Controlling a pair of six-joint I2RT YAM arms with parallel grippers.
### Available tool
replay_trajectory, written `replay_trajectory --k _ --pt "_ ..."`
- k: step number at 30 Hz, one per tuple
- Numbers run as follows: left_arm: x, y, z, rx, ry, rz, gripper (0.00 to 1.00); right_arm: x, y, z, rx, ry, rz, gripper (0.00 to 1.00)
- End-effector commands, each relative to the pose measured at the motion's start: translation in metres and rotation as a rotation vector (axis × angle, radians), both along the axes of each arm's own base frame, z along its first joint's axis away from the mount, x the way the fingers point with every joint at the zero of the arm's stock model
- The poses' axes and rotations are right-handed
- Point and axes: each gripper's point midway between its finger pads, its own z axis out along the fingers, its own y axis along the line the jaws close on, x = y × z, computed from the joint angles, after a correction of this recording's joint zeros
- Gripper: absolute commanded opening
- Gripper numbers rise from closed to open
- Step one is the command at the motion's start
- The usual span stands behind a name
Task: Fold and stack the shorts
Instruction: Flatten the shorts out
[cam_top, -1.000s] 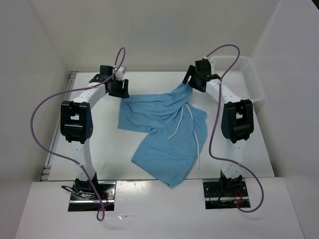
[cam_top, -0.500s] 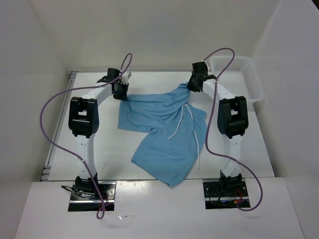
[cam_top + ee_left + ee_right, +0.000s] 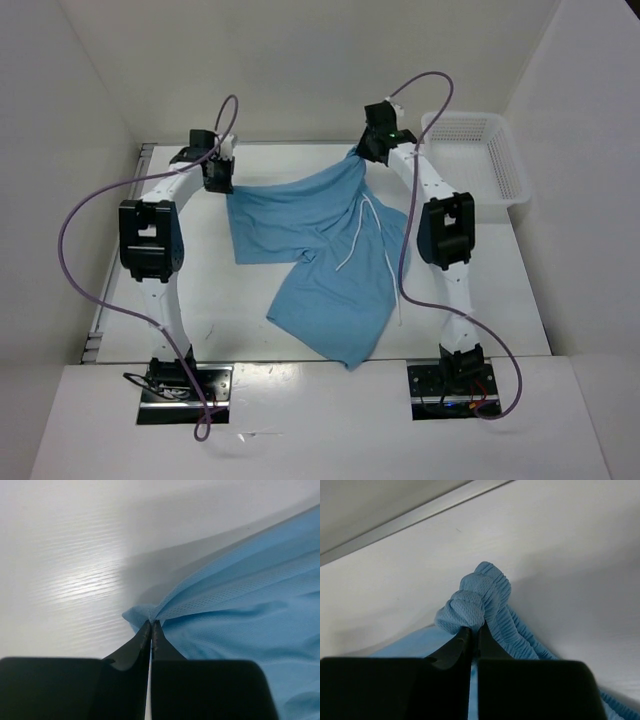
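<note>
The light blue shorts point(image 3: 320, 250) lie spread over the middle of the white table, their white drawstring point(image 3: 362, 235) trailing down the right half. At the far left corner of the cloth my left gripper point(image 3: 221, 183) is shut on a pinch of thin fabric point(image 3: 145, 614), which pulls taut toward the right. My right gripper point(image 3: 361, 153) is shut on the bunched elastic waistband point(image 3: 477, 600) at the far right corner, and that corner is lifted off the table. One leg of the shorts hangs toward the near edge point(image 3: 335, 335).
A white plastic mesh basket point(image 3: 478, 155) stands at the back right, beside the right arm. Purple cables loop above both arms. White walls enclose the table on three sides, and a metal strip point(image 3: 420, 512) runs along the far edge.
Both grippers have shut on the far corners of the shorts. They have moved left and slightly back, dragging the cloth taut between them.
</note>
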Motion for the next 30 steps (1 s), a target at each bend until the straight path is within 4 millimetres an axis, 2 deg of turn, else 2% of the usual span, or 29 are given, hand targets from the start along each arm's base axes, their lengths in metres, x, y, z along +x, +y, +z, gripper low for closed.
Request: replay_trajectory --k 1,2,3,5,6,7,8,9,10,11,12,13,14,15,16,17,19,20,23,24,25,27,28,29,30 --pt "0.005 0.026 0.034 0.009 -0.080 0.048 0.00 0.007 0.017 -0.011 -0.050 0.033 -0.036 0.00" --pt "0.005 0.026 0.028 0.009 -0.068 0.048 0.00 0.010 0.018 -0.017 -0.049 0.047 -0.041 0.00" --pt "0.004 0.031 0.021 -0.004 -0.053 0.053 0.00 0.022 0.024 -0.024 -0.032 0.043 -0.041 0.00" --pt "0.007 0.038 0.017 0.006 -0.050 0.070 0.00 0.022 0.033 -0.041 -0.036 0.084 -0.021 0.00" --pt "0.006 0.044 0.013 0.006 -0.040 0.080 0.00 0.037 0.042 -0.006 -0.001 -0.015 0.003 0.06" --pt "0.009 0.052 0.009 0.006 -0.036 0.094 0.00 0.035 0.046 -0.051 -0.011 0.052 0.033 0.60" --pt "0.012 0.059 0.009 0.015 -0.040 0.110 0.00 0.042 0.055 -0.044 0.021 0.000 0.065 0.81" --pt "0.011 0.068 0.004 0.022 -0.030 0.130 0.00 0.040 0.068 -0.044 0.061 0.009 0.130 1.00" --pt "0.013 0.082 0.008 0.023 -0.041 0.156 0.00 0.041 0.073 -0.024 0.072 -0.024 0.164 1.00" --pt "0.012 0.089 0.008 0.023 -0.041 0.168 0.04 0.040 0.075 -0.014 0.043 -0.052 0.188 1.00" --pt "0.012 0.093 0.008 0.016 -0.041 0.173 0.12 0.040 0.070 0.000 0.019 -0.078 0.174 1.00" --pt "0.011 0.098 0.008 0.016 -0.041 0.182 0.25 0.035 0.071 0.023 0.002 -0.112 0.178 1.00" --pt "0.012 0.098 0.020 0.018 -0.064 0.183 0.48 0.032 0.067 0.022 -0.013 -0.092 0.167 1.00" --pt "0.009 0.103 0.022 0.018 -0.064 0.192 0.60 0.028 0.064 0.032 -0.029 -0.097 0.167 1.00" --pt "0.009 0.105 0.029 0.028 -0.077 0.200 0.70 0.023 0.061 0.050 -0.036 -0.113 0.175 1.00" --pt "0.006 0.104 0.036 0.029 -0.088 0.200 0.84 0.015 0.054 0.046 -0.067 -0.078 0.164 1.00" --pt "-0.001 0.103 0.039 0.030 -0.092 0.200 1.00 0.008 0.035 0.048 -0.137 -0.048 0.108 1.00" --pt "-0.001 0.103 0.052 0.032 -0.123 0.200 1.00 -0.002 0.028 0.044 -0.169 -0.007 0.103 1.00" --pt "-0.011 0.091 0.061 -0.013 -0.145 0.159 1.00 -0.016 0.010 0.045 -0.223 0.046 0.089 1.00" --pt "-0.014 0.083 0.062 -0.020 -0.145 0.142 1.00 -0.027 0.003 0.037 -0.239 0.106 0.067 1.00" --pt "-0.017 0.077 0.059 -0.022 -0.136 0.132 1.00 -0.031 -0.005 0.033 -0.237 0.135 0.035 1.00" --pt "-0.021 0.053 0.058 -0.025 -0.128 0.086 1.00 -0.039 -0.008 0.026 -0.260 0.179 0.048 1.00" --pt "-0.023 0.044 0.053 -0.027 -0.117 0.069 1.00 -0.044 -0.004 0.007 -0.243 0.237 0.059 1.00" --pt "-0.024 0.036 0.050 -0.028 -0.115 0.054 1.00 -0.045 -0.003 0.007 -0.249 0.240 0.082 1.00" --pt "-0.027 0.024 0.046 -0.030 -0.104 0.030 1.00 -0.048 -0.004 0.004 -0.255 0.259 0.084 0.95"
